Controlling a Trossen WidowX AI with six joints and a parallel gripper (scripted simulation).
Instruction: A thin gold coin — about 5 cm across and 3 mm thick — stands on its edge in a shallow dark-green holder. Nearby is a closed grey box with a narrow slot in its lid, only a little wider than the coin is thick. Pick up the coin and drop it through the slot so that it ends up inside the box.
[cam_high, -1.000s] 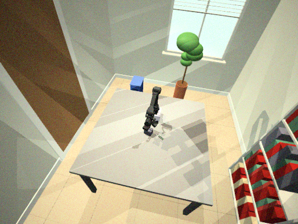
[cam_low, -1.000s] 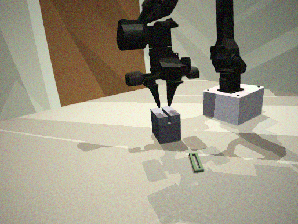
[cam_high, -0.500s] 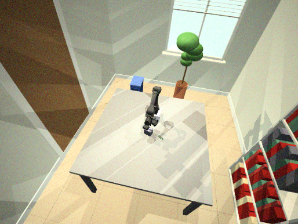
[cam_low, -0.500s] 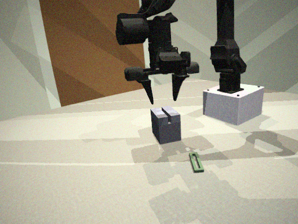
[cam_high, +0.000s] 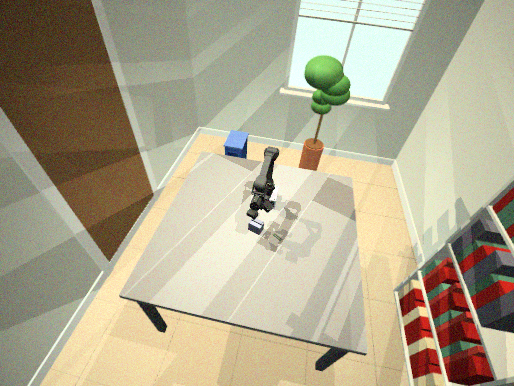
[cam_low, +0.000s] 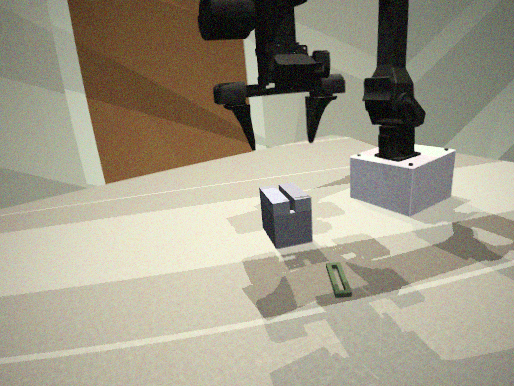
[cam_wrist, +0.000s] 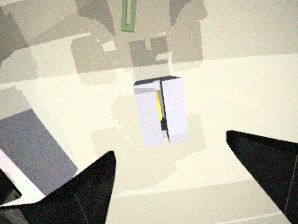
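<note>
A: From the top view, what do you see?

B: The arm (cam_high: 263, 185) reaches toward the near side of the table (cam_high: 210, 280), with the box (cam_high: 256, 226) just below its tip. Everything is too small there to say anything about the coin.

A: And the exterior view?

B: The gripper (cam_low: 280, 140) hangs well above the box (cam_low: 286, 214), fingers spread wide, nothing between them. The holder (cam_low: 338, 279) lies near and to the right of the box, and no coin stands in it.

A: So where is the coin?

B: The wrist view answers that. A yellow sliver, the coin (cam_wrist: 159, 106), shows in the slot (cam_wrist: 162, 110) of the box (cam_wrist: 161, 110). It looks to be down in the slot, but I can't tell whether it has dropped fully inside.

A: What could go wrong?

B: If the coin has wedged in that narrow slot, the task isn't done. A low pass by the open fingers could also knock the box.
</note>
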